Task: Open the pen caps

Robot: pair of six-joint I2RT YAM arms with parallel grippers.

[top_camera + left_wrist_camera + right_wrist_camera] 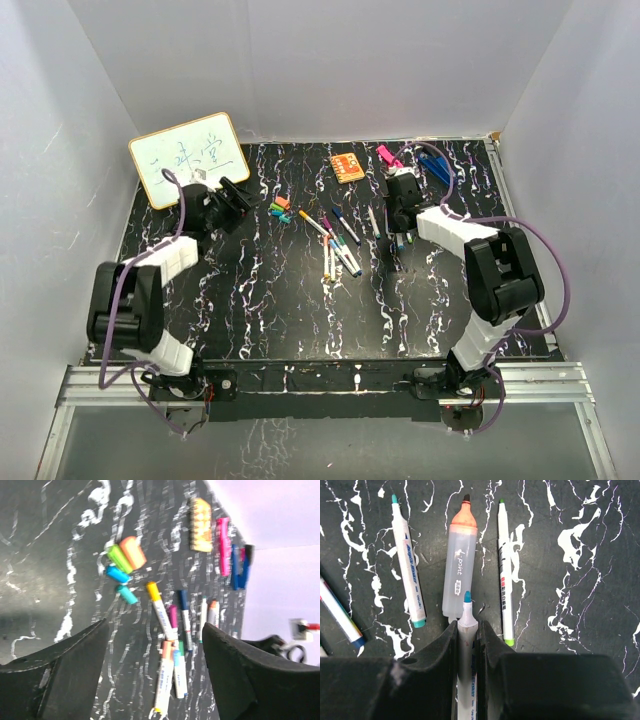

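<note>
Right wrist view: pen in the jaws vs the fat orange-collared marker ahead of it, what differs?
The held pen is slim, blue-tipped, clamped in the right gripper's jaws; the fat marker is far wider, orange-collared, dark-tipped, lying on the table. Both are uncapped, tips pointing away from the camera.

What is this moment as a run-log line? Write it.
left gripper: open, empty | right gripper: shut on blue-tipped pen, tip bare | loose caps: clustered on table | loose pens: beside them
</note>
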